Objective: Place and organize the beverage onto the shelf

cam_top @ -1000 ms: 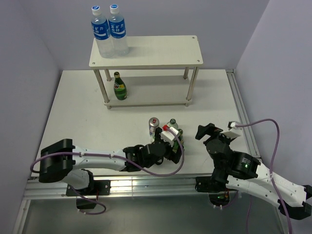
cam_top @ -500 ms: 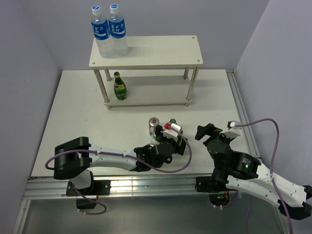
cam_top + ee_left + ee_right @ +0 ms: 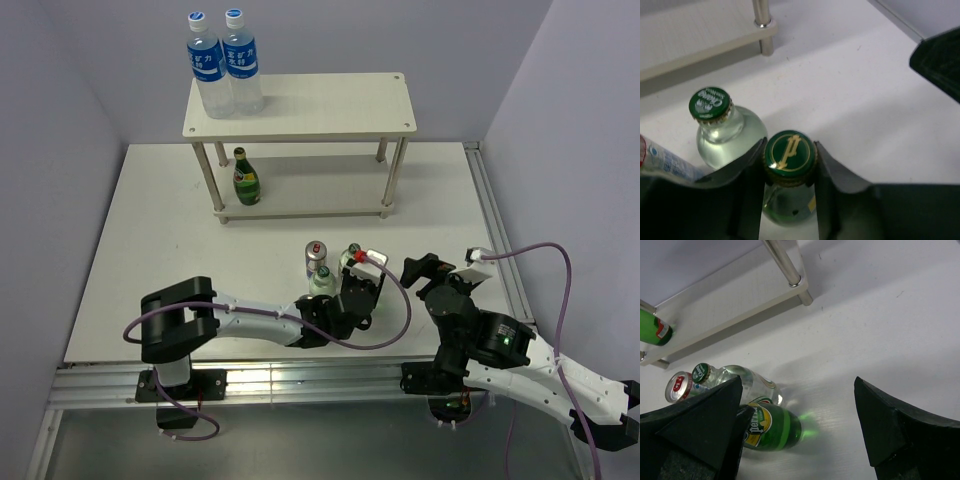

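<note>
A green bottle (image 3: 790, 159) stands on the table (image 3: 160, 230) in front of the shelf (image 3: 300, 105), its cap clamped between the left gripper's (image 3: 790, 144) fingers. A clear bottle (image 3: 715, 112) and a can (image 3: 316, 251) stand just beside it. Another green bottle (image 3: 245, 178) stands on the lower tier. The right gripper (image 3: 422, 268) hangs nearby, jaws wide apart.
</note>
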Controlling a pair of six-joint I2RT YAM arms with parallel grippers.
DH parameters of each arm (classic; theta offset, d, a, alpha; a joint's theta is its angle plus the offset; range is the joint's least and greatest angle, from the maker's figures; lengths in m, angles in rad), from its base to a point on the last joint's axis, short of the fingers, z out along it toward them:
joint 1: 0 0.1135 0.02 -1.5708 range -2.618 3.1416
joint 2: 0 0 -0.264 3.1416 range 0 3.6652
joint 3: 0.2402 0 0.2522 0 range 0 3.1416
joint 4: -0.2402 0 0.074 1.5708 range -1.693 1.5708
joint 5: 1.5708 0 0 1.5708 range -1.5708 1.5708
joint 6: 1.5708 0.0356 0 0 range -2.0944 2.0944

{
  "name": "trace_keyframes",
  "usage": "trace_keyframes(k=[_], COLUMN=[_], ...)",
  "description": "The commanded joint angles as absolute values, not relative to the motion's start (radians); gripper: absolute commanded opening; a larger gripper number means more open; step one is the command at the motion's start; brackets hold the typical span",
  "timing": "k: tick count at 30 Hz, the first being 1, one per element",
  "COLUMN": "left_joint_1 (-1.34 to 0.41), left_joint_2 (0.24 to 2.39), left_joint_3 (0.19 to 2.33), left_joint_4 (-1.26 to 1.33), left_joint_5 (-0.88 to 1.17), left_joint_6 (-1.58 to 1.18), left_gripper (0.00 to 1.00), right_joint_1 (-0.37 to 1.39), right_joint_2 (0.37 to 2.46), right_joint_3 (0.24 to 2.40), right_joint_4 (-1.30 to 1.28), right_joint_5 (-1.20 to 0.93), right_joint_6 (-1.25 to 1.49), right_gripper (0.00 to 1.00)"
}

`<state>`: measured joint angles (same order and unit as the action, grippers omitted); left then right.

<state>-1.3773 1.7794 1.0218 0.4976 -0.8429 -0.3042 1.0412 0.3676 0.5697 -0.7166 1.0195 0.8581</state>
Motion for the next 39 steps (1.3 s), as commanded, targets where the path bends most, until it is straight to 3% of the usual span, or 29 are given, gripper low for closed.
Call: trace_keyframes(k=[1, 3, 11, 29, 39], left_joint_1=[-1.373, -1.373, -1.377, -1.394, -1.352], left_joint_2=[1.784, 1.781, 1.732, 1.575, 1.453], left_joint_3=[1.066, 1.066, 1.097, 1.419, 1.503], left_joint_4=[0.531, 0.520, 0.444, 0.023, 0.044], left_joint_5=[-0.870, -0.874, -0.870, -0.844, -0.928], left_joint_6=[-0.293, -0.296, -0.295, -0.322, -0.111], left_gripper=[0.18, 0.00, 0.00, 0.00, 0.00], right_joint_1=[1.049, 1.049, 1.048, 1.048, 1.049], right_joint_2=[0.356, 0.356, 0.351, 0.331, 0.330], right_joint_3=[0.572, 0.571, 0.571, 0.566, 0.565], right_joint_4=[-0.678, -0.673, -0.675, -0.676, -0.673], right_joint_5=[1.032, 1.031, 1.035, 1.043, 1.043], right_joint_6=[0.850, 0.845, 0.848, 0.854, 0.853], right_gripper=[1.00, 1.00, 0.99, 0.99, 0.99])
